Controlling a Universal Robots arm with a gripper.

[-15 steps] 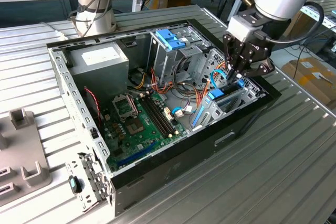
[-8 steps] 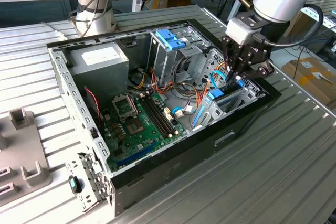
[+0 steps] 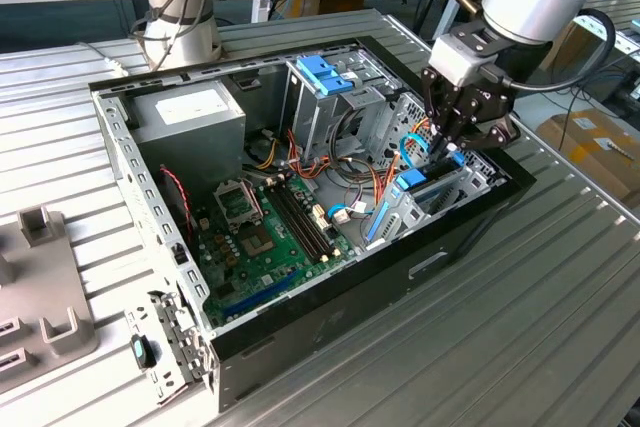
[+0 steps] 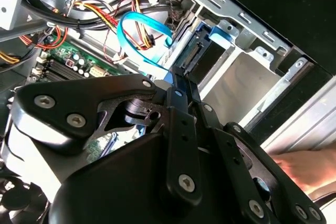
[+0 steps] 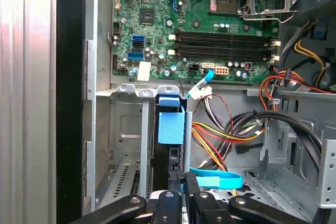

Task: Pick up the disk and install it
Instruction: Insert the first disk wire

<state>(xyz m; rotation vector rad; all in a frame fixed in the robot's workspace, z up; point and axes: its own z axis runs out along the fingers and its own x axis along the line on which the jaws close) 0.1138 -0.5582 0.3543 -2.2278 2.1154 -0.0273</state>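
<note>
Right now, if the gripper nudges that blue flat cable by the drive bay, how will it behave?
The blue flat cable probably flops aside easily: it lies in a loose curve. Likely light, being a thin ribbon. It may catch, since other wires run close by.

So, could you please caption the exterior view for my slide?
Gripper at the disk standing edgewise in the computer case.

No text can be read; the white sticker [image 3: 189, 104] on the grey power-supply box [image 3: 205, 130] seems printed, though illegible.
</note>
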